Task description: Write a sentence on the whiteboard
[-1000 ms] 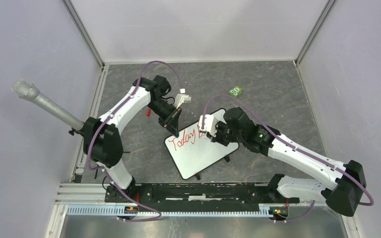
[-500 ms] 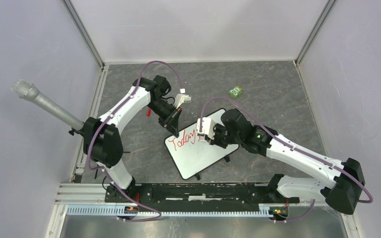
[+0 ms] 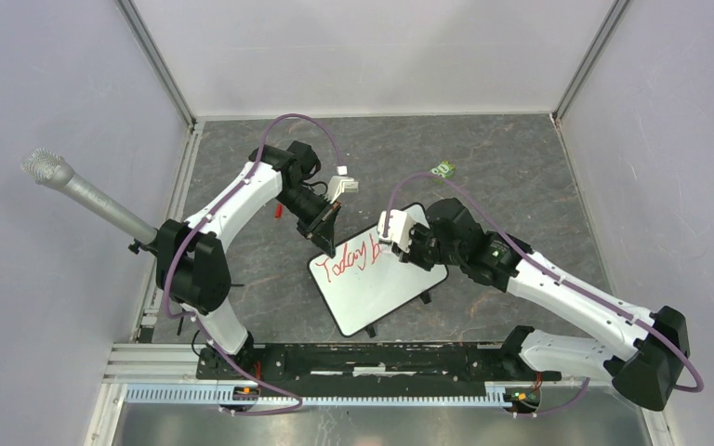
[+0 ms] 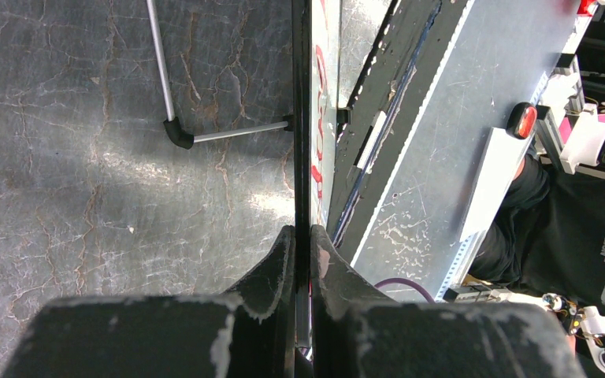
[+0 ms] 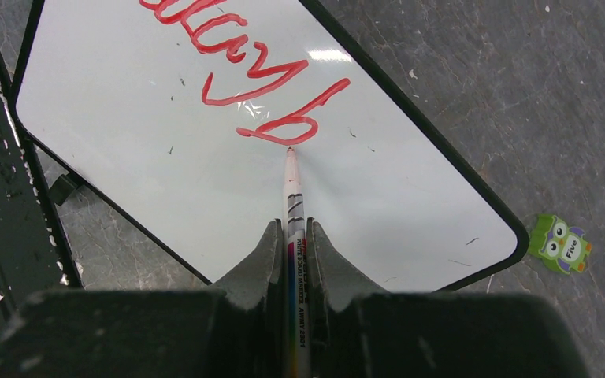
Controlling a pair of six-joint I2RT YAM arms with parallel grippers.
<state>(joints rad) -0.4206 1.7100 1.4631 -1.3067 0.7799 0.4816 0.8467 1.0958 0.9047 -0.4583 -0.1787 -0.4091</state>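
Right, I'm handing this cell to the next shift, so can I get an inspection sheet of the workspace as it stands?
Surface: dark grey, cracked stone-look tabletop.
Job's things: flat white rectangular whiteboard with dark rim; red handwritten sentence reads "Today b" so far.
Clutter: small green owl card beyond the board; small red piece near the left arm.
End effectors: left end effector shut on the whiteboard's edge; right end effector shut on a white marker pen with red tip, tip on the board.
Cables: purple cables loop over both arms.
Surroundings: white enclosure walls; grey microphone-like rod at left; person in black T-shirt in the left wrist view.
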